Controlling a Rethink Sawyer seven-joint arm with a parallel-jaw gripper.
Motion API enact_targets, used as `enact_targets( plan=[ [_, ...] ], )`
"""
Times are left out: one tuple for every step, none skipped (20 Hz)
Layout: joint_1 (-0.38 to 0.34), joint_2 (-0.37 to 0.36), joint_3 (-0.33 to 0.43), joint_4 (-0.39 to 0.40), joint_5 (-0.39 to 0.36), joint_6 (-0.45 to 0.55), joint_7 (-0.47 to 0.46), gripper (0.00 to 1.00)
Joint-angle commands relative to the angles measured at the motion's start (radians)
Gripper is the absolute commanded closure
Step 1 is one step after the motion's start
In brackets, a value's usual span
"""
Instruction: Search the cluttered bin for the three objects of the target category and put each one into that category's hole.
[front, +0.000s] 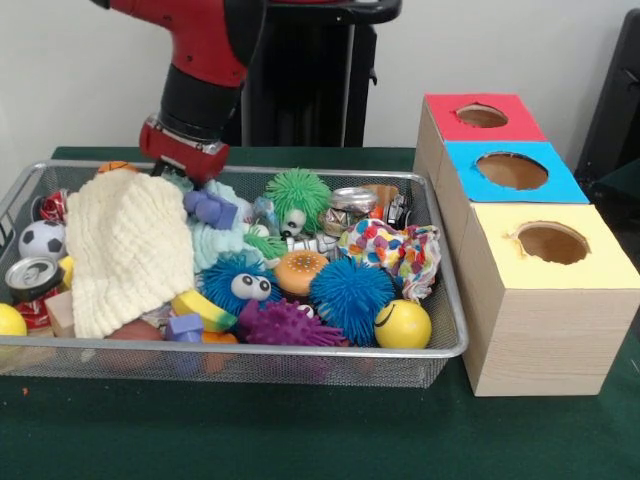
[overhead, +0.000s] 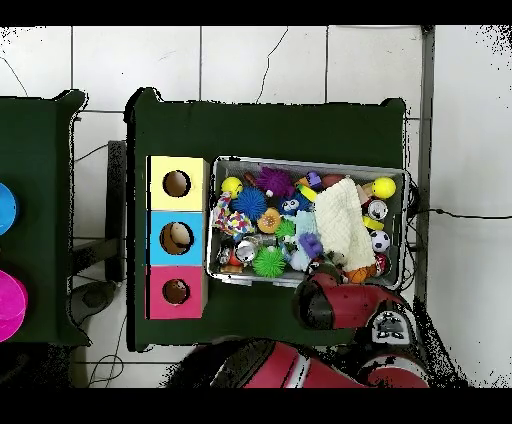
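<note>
The wire-mesh bin (front: 250, 347) is full of toys; it also shows in the overhead view (overhead: 300, 162). My gripper (front: 188, 172) hangs from the red arm at the bin's far left, low over the clutter behind a cream cloth (front: 125, 250); its tips are hidden. I cannot make out any small orange figure for sure. An orange scrap (front: 218, 338) shows at the bin's front edge, too hidden to tell. The red-surround hole (front: 482, 115) is on the far end of the wooden box (front: 540, 340), right of the bin; it also shows in the overhead view (overhead: 176, 291).
The blue-surround hole (front: 512, 170) and the yellow-surround hole (front: 552, 242) are nearer on the box. In the bin lie a toy burger (front: 300, 270), a blue spiky ball (front: 350, 295), a green spiky ball (front: 297, 195), a yellow ball (front: 403, 325) and a soccer ball (front: 42, 238).
</note>
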Motion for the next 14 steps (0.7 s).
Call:
enact_targets(
  plan=[
    [-0.126, 0.039, 0.388, -0.022, -0.161, 0.075, -0.115, 0.0],
    [-0.136, 0.048, 0.397, -0.028, -0.181, 0.069, -0.111, 0.0],
    [-0.147, 0.052, 0.409, -0.031, -0.197, 0.073, -0.111, 0.0],
    [-0.139, 0.052, 0.402, -0.035, -0.209, 0.071, -0.106, 0.0],
    [-0.104, 0.053, 0.366, -0.05, -0.23, 0.039, -0.065, 1.0],
    [-0.058, 0.062, 0.31, -0.061, -0.214, -0.009, -0.042, 1.0],
    [-0.011, 0.072, 0.255, -0.072, -0.198, -0.057, -0.02, 1.0],
    [0.035, 0.081, 0.199, -0.083, -0.182, -0.104, 0.003, 1.0],
    [0.072, 0.093, 0.155, -0.09, -0.164, -0.15, 0.015, 1.0],
    [0.098, 0.1, 0.125, -0.095, -0.148, -0.174, 0.02, 1.0],
    [0.13, 0.112, 0.087, -0.101, -0.127, -0.209, 0.02, 1.0],
    [0.161, 0.119, 0.05, -0.101, -0.1, -0.242, 0.022, 1.0],
    [0.193, 0.127, 0.014, -0.101, -0.072, -0.275, 0.024, 1.0],
    [0.195, 0.108, 0.019, -0.081, -0.065, -0.275, 0.043, 1.0]
  ],
)
